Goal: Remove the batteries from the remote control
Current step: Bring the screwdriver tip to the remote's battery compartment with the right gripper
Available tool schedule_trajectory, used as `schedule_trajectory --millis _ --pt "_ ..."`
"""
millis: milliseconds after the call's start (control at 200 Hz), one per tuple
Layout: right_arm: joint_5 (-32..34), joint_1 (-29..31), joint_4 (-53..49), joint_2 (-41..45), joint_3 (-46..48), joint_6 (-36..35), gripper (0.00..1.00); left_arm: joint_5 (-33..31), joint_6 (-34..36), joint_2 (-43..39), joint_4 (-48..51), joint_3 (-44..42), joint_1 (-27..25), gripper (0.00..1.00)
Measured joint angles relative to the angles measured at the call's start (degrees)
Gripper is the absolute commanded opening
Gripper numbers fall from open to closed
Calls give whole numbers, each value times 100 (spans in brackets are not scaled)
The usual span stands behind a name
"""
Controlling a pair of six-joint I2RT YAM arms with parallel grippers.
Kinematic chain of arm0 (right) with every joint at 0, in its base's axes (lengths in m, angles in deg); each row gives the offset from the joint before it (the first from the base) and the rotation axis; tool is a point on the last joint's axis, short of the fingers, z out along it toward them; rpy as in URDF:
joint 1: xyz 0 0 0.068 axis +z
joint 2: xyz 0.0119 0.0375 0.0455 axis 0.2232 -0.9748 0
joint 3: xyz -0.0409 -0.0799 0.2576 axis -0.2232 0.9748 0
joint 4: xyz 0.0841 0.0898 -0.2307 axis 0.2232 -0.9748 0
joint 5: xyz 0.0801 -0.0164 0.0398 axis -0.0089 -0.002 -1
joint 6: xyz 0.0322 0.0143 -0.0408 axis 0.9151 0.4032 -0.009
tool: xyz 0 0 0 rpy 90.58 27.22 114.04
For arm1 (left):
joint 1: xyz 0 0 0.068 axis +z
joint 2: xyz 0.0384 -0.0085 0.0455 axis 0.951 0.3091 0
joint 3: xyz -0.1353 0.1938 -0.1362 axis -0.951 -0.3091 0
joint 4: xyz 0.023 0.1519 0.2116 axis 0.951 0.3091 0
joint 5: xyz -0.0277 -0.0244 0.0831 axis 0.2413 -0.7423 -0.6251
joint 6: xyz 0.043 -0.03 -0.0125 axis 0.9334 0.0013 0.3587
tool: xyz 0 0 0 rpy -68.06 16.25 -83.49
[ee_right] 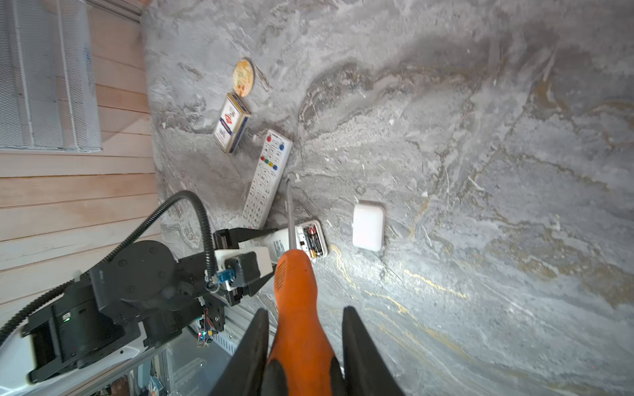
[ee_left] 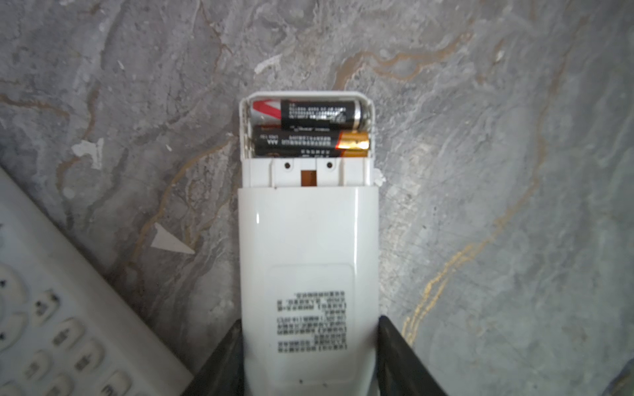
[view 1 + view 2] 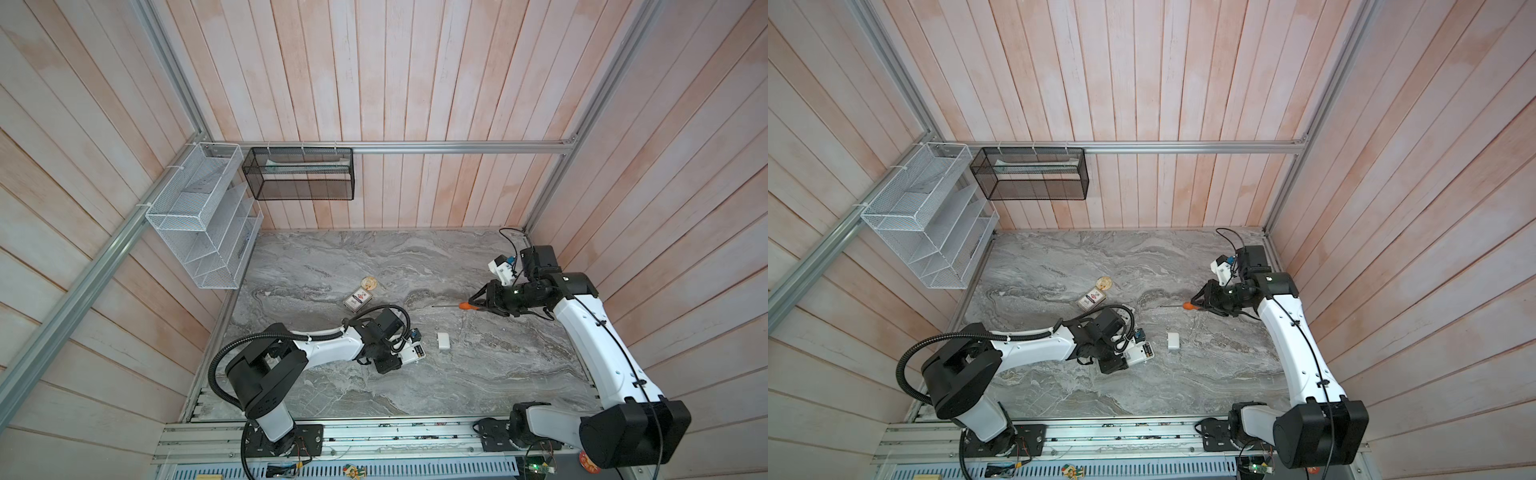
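The white remote control (image 2: 308, 240) lies back up on the marble table, its compartment open. Two batteries (image 2: 308, 128) sit side by side inside; the inner one has a golden-orange end. My left gripper (image 2: 310, 329) is shut on the remote's label end, one finger against each long side. In both top views the remote (image 3: 413, 353) (image 3: 1140, 353) shows just beyond the left gripper (image 3: 404, 356). My right gripper (image 1: 305, 315) (image 3: 473, 301) is shut on an orange-handled screwdriver (image 1: 295, 291), held above the table at the right, shaft pointing left.
A white battery cover (image 3: 443, 341) (image 1: 368, 226) lies right of the held remote. A second remote (image 1: 267, 178), buttons up, lies close by on its other side. A small printed box (image 3: 357, 300) and a round tin (image 3: 368, 282) lie behind. Wire baskets (image 3: 199, 216) hang on the left wall.
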Motion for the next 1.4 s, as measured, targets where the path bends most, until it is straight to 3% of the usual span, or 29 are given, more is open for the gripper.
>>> schedule_trajectory --millis 425,735,1400 --pt "162 1021 -476 398 1189 286 8 125 46 -11 -26 -20 55 30" --pt "146 1023 -229 452 1657 389 8 173 44 -11 -24 -20 79 29" --pt "129 1023 278 52 1665 492 6 170 42 -13 -24 -20 79 29"
